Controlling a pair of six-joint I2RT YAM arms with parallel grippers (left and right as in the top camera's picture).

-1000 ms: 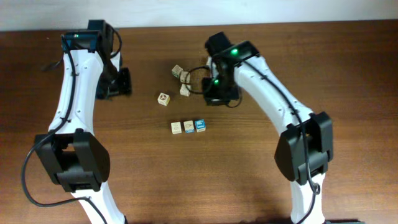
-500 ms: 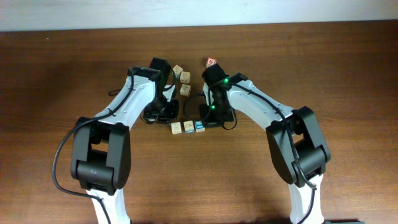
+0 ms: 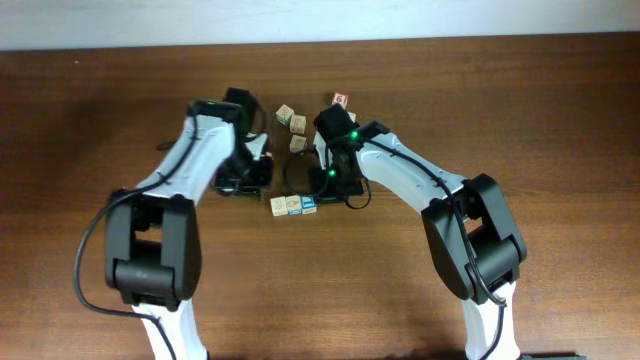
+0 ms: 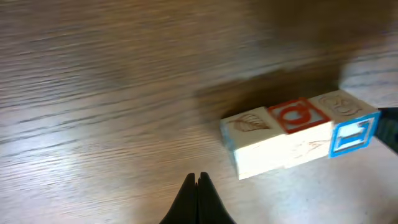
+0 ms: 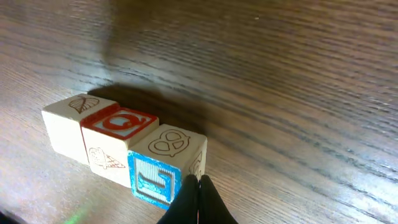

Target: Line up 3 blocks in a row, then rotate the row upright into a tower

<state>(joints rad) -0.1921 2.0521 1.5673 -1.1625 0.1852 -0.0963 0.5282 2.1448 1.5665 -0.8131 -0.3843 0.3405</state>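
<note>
Closed gripper (image 4: 197,180) near blocks (image 4: 292,134)

3 tan cubes (image 3: 298,123) and, seemingly, 1 red-faced cube (image 3: 341,100) on table (image 3: 560,120).

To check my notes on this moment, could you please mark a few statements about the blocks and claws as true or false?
1. The three blocks lie touching in one row. True.
2. The left claw is wide open. False: it is shut.
3. The left claw grips a block. False: it is empty and apart from the row.
4. The right claw is shut, close beside the blue-faced block. True.
5. Loose cubes lie beyond the row. True.
</note>
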